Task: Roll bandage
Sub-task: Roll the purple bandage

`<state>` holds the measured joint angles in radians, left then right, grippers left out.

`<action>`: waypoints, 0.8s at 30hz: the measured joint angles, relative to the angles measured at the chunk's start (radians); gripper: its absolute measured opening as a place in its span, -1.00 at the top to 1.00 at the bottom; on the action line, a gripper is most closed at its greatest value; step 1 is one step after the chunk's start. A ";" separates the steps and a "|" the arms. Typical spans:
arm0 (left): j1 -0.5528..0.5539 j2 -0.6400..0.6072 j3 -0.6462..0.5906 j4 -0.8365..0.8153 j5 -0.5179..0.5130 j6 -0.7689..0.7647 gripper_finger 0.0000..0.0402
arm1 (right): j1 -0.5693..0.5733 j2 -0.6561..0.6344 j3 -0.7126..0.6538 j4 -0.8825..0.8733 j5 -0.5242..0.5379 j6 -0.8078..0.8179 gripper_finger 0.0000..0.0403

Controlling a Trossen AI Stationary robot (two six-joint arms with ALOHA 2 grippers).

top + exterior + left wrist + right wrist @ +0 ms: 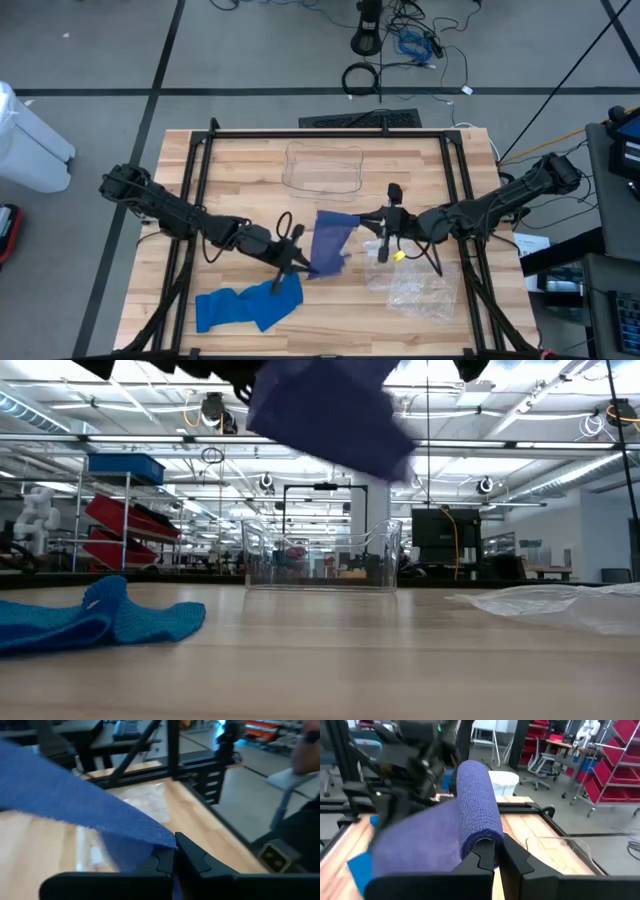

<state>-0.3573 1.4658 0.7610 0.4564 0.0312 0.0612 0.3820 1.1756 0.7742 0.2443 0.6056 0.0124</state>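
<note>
The bandage [331,240] hangs above the table [250,165], its long axis running between the arms. The left gripper [297,262] fingers pinch its lower corner; the right gripper [372,222] fingers clamp its rolled end.

No legible text, label, brand, number or sign is found in any view. Nothing readable shows on the table, the arms or the items on it. Shelving and equipment in the room beyond carry no markings that can be made out.
</note>
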 joint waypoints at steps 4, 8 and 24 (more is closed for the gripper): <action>-0.018 0.000 0.033 -0.001 0.003 0.001 0.94 | -0.001 0.050 0.000 -0.009 0.000 0.000 1.00; -0.040 0.000 0.076 0.000 0.003 0.006 0.94 | -0.010 0.110 0.000 -0.009 0.000 -0.002 1.00; -0.096 0.000 0.124 0.077 -0.146 0.085 0.94 | 0.043 0.241 0.000 -0.012 -0.137 0.099 1.00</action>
<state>-0.4532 1.4658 0.8848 0.5335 -0.1150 0.1466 0.4248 1.4162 0.7745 0.2323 0.4683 0.1116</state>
